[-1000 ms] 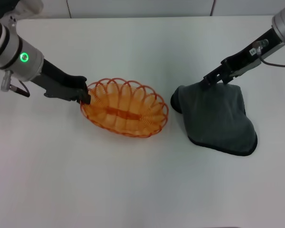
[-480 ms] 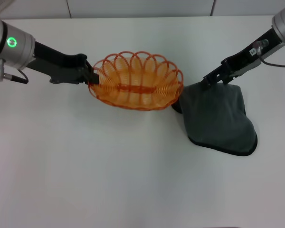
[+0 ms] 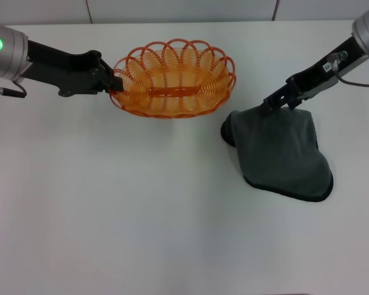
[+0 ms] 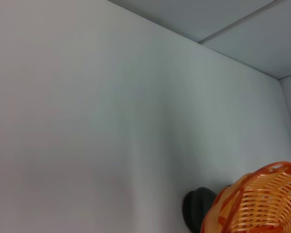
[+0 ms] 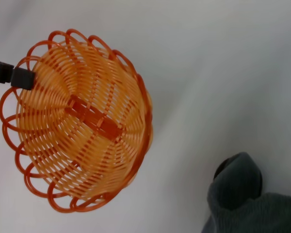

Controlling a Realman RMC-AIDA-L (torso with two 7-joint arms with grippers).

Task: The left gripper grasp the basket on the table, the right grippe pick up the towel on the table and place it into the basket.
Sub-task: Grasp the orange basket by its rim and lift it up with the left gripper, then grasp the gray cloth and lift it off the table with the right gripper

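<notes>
Basket [image 3: 172, 80] rim gripped by left tool [image 3: 112, 81], towel [image 3: 283, 153] under right tool [image 3: 269, 106], its grip unclear

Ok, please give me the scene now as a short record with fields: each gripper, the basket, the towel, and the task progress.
left gripper: jaws shut on the basket rim, at the basket's left end
basket: orange wire, empty, at the far side of the table
right gripper: at the far edge of the towel; whether it grips it is unclear
towel: dark grey, lying on the table, apart from the basket
progress: basket grasped; towel not yet in the basket
</notes>
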